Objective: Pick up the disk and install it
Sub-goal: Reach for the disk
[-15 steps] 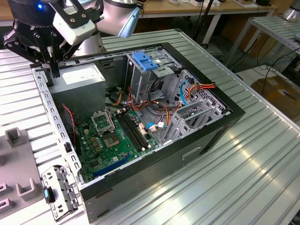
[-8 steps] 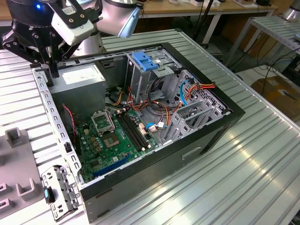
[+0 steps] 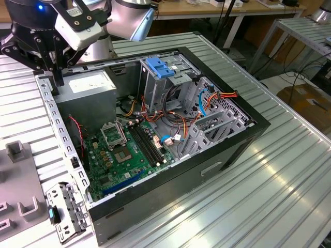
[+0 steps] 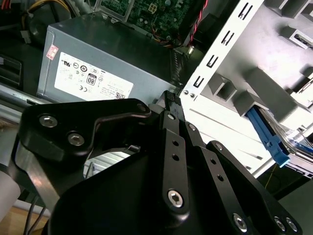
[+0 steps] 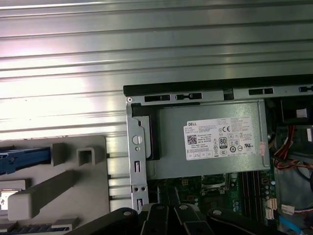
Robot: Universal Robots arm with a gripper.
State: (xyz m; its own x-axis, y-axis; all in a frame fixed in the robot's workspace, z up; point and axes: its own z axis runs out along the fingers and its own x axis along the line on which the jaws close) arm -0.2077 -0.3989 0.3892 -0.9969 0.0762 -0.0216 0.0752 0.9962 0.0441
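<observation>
The disk [image 4: 299,147] lies in a grey fixture [image 4: 259,93] beside the open computer case. Its blue side rail [image 4: 266,139] and a strip of its silver body show in the second wrist view. In the first wrist view the blue rail [image 5: 24,157] sits at the picture's edge on the same fixture. My gripper [image 3: 57,80] hangs over the case's rear corner, above the perforated metal edge between the power supply and the fixture. Its fingers [image 4: 169,100] meet at the tips, shut on nothing. The disk is apart from it.
The large grey power-supply box [image 3: 88,85] with a white sticker fills the case's rear corner. A tall metal cage with a blue top [image 3: 160,67] stands further in, beside the green motherboard [image 3: 129,150] and loose cables. The ribbed metal table [image 3: 258,196] surrounds the case.
</observation>
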